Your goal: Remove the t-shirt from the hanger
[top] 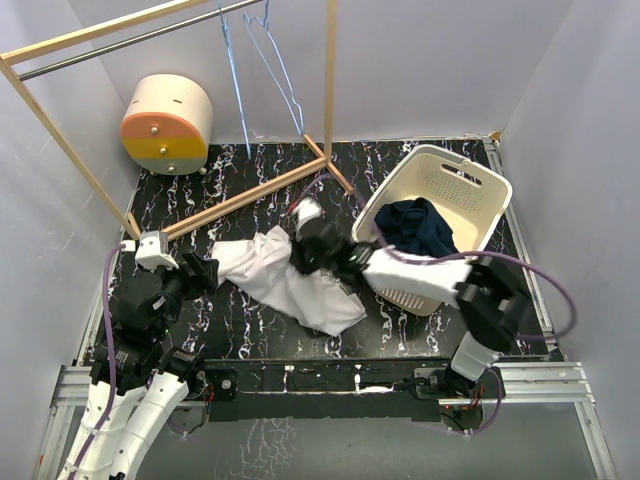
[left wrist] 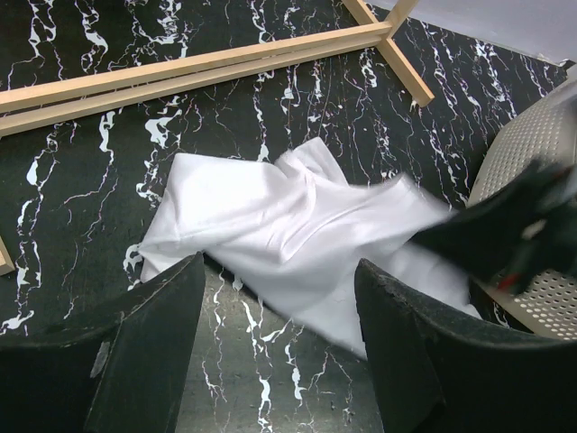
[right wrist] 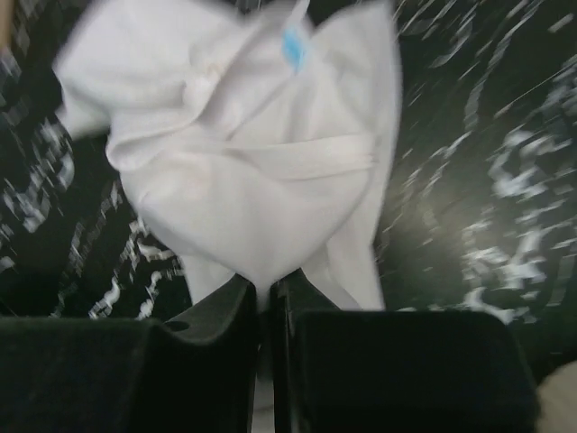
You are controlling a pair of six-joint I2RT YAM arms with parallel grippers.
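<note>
And the right gripper [right wrist: 268, 287] is clamped on a bunch of the white t-shirt [top: 300, 292], lying mid-table, apparently clear of the hangers [top: 285, 75]; left gripper [left wrist: 278, 284] spread, empty; next, probably, lift it away

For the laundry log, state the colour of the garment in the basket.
The garment is dark navy; best in the top external view.

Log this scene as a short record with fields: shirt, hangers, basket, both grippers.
shirt: white fabric t-shirt, crumpled on the black marbled table, off the hangers
hangers: thin blue wire hangers, hanging bare on the metal rail
basket: white perforated plastic laundry basket, dark navy garment inside
right gripper: shut on a bunch of the t-shirt
left gripper: open, holding nothing, by the shirt's left edge
</note>
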